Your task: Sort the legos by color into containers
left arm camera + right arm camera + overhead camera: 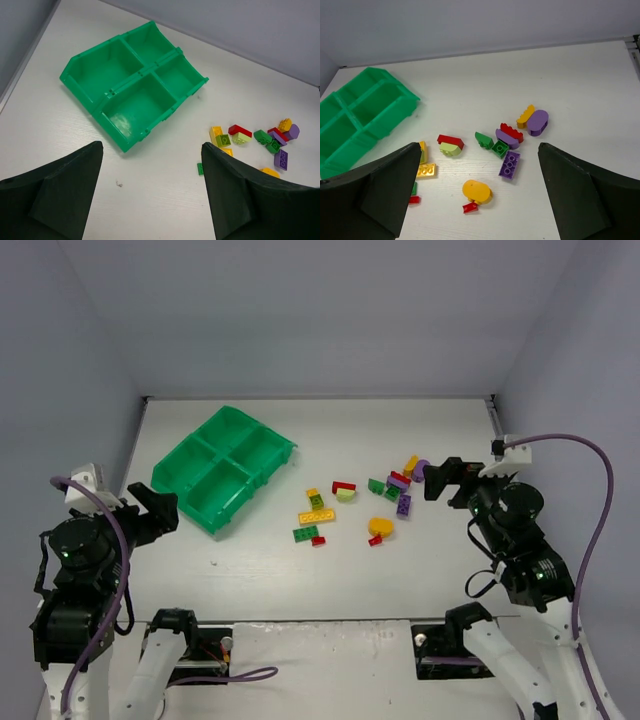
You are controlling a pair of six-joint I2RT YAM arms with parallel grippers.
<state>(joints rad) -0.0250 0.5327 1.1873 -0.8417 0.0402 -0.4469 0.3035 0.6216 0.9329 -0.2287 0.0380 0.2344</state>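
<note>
Jaws gape on left gripper (150, 155) and right gripper (479, 152); studded legos (509, 164), thin-walled tray (140, 74)

White table (270, 575), matte, with a faint wood grain in the close views. Boxed in on three sides by plain, pale grey-blue walls: back wall (320, 320) straight across the far edge, left wall (60, 370) and right wall (585, 340) slanting in toward it. Thin dark seam (320, 397) where tabletop meets back wall. One tiny dark speck (212, 562) on the bare surface toward the left. Soft, even light from above; shadows short and faint. Brightest at the middle of the tabletop, dimmer up the side walls.
</note>
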